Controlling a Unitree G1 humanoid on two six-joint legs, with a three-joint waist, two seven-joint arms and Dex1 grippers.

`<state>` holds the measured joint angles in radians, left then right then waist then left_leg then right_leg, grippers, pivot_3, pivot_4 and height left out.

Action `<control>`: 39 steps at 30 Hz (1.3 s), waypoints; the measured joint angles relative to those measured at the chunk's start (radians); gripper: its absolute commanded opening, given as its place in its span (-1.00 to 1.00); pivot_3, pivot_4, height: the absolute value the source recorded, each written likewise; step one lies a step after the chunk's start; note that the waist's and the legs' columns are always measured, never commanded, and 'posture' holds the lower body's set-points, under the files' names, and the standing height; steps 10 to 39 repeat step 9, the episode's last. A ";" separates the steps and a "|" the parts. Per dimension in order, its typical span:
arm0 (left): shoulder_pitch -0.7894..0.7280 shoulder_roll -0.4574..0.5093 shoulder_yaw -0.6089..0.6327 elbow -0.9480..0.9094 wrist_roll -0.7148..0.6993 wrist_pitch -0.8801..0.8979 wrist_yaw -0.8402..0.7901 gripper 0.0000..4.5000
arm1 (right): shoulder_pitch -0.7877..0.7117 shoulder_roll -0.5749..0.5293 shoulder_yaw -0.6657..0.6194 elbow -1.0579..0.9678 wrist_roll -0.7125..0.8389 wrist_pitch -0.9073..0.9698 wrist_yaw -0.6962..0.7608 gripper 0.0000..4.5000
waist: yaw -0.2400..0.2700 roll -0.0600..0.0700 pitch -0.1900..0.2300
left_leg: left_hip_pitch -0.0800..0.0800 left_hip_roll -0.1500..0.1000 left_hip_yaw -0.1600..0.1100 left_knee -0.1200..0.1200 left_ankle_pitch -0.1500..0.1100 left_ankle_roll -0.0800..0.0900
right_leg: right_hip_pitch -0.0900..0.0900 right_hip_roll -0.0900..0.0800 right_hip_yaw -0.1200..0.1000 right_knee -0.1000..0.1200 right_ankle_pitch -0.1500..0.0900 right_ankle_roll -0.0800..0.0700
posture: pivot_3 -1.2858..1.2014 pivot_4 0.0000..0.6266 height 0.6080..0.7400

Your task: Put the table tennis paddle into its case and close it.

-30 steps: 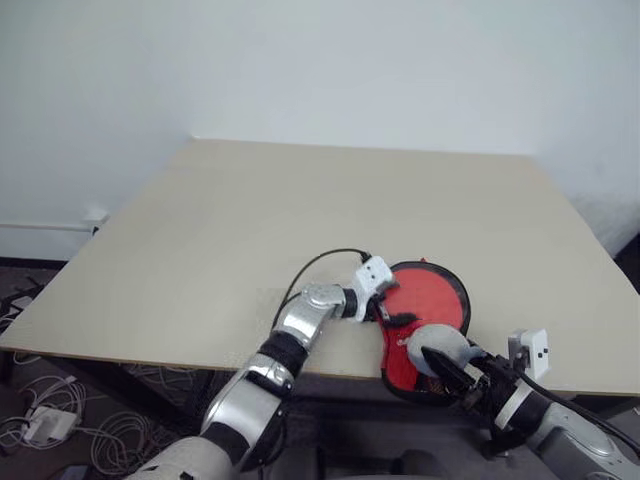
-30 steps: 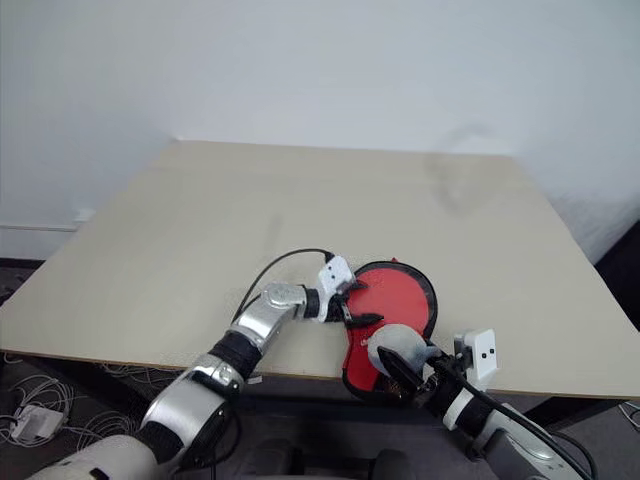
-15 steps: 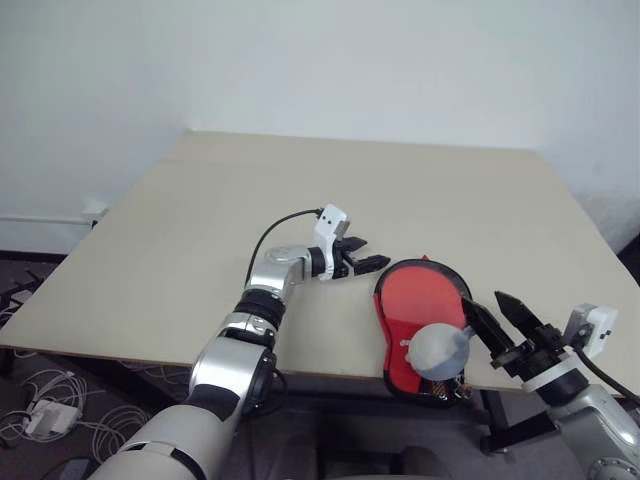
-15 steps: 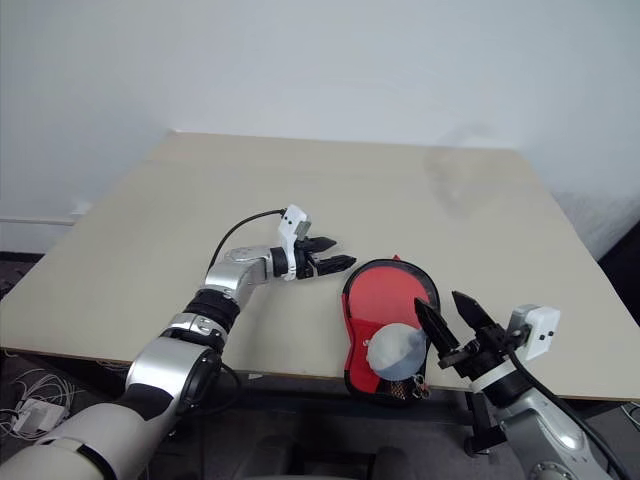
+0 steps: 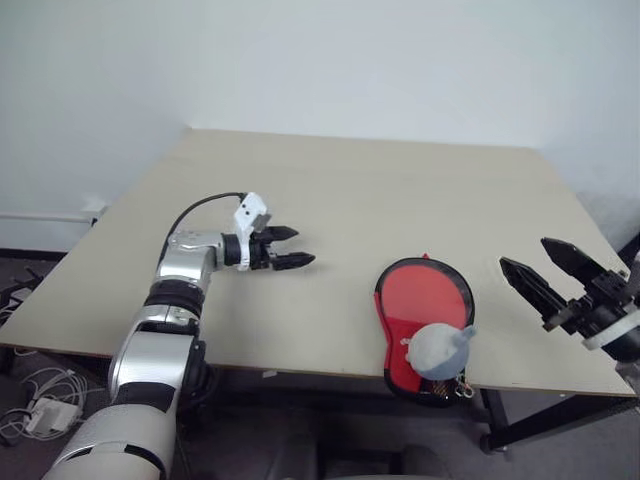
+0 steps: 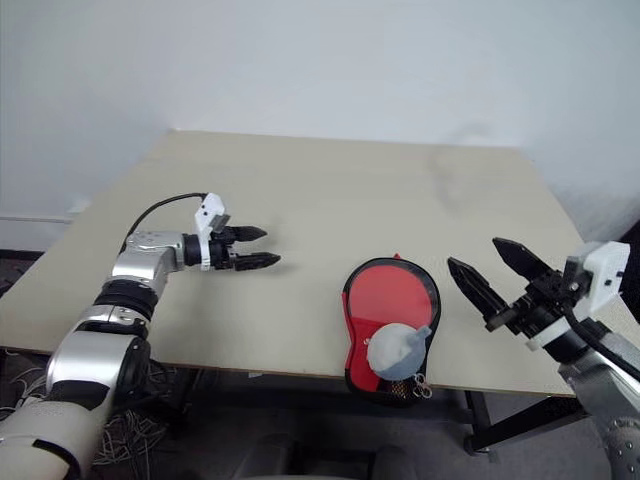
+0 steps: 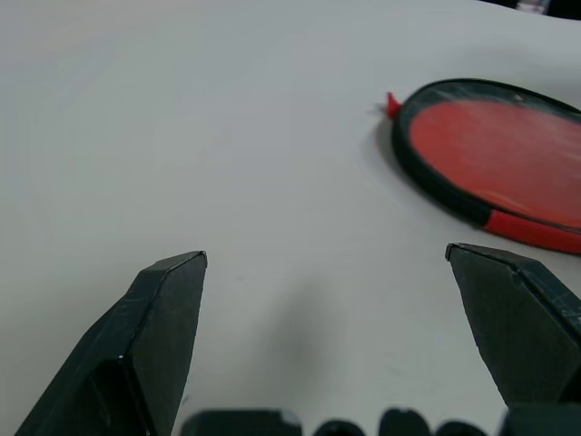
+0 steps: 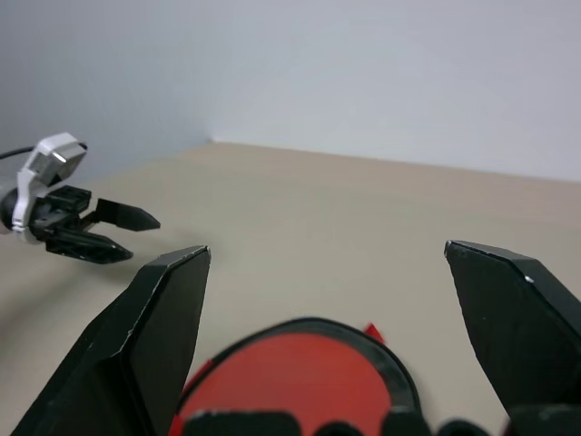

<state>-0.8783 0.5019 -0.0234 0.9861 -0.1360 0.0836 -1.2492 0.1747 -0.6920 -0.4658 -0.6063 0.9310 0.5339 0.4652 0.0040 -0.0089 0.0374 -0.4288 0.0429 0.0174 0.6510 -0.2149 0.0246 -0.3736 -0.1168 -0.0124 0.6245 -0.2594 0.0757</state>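
Bench [image 5: 330, 210] – big beige top against a pale wall, most of its surface bare.

Case [image 5: 424, 327] lies flat on the bench at its near edge, toward the robot's right. Black rim all round, red face up under the clear half, narrow end hanging a little over the near edge. A small red tab sticks out at the far end of the rim. It looks shut from here; the zip itself is too small to read. The table tennis paddle cannot be told apart from the red panel – a red face shows through the clear half, no handle can be made out.

Small grey-white ball-like thing [image 5: 439, 348] sits on the narrow near end of the case, touching it, with small metal bits just below at the case's tip.

Left tool [image 5: 286, 250] hovers over the bench well to the left of the case, fingers pointing toward it, spread apart and holding nothing. In the left wrist view the case rim [image 7: 436, 186] lies ahead beyond the right finger, bare bench between the fingers.

Right tool [image 5: 545, 272] is up in the air to the right of the case, past the bench's near right part, fingers spread wide, nothing between them. Its wrist view looks over the far end of the case [image 8: 300, 381] toward the left tool [image 8: 109, 232].
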 measured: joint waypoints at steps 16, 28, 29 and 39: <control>0.242 0.028 0.054 -0.255 -0.046 0.140 0.057 1.00 | -0.134 -0.012 0.145 0.067 -0.079 0.052 0.020 0.99 | 0.002 -0.001 0.001 | 0.000 0.001 -0.001 0.002 0.000 0.000 | 0.000 0.001 0.000 0.003 0.001 0.001 | 0.03 -1.00 1.00; 0.242 0.028 0.054 -0.255 -0.046 0.140 0.057 1.00 | -0.134 -0.012 0.145 0.067 -0.079 0.052 0.020 0.99 | 0.002 -0.001 0.001 | 0.000 0.001 -0.001 0.002 0.000 0.000 | 0.000 0.001 0.000 0.003 0.001 0.001 | 0.03 -1.00 1.00; 0.242 0.028 0.054 -0.255 -0.046 0.140 0.057 1.00 | -0.134 -0.012 0.145 0.067 -0.079 0.052 0.020 0.99 | 0.002 -0.001 0.001 | 0.000 0.001 -0.001 0.002 0.000 0.000 | 0.000 0.001 0.000 0.003 0.001 0.001 | 0.03 -1.00 1.00; 0.242 0.028 0.054 -0.255 -0.046 0.140 0.057 1.00 | -0.134 -0.012 0.145 0.067 -0.079 0.052 0.020 0.99 | 0.002 -0.001 0.001 | 0.000 0.001 -0.001 0.002 0.000 0.000 | 0.000 0.001 0.000 0.003 0.001 0.001 | 0.03 -1.00 1.00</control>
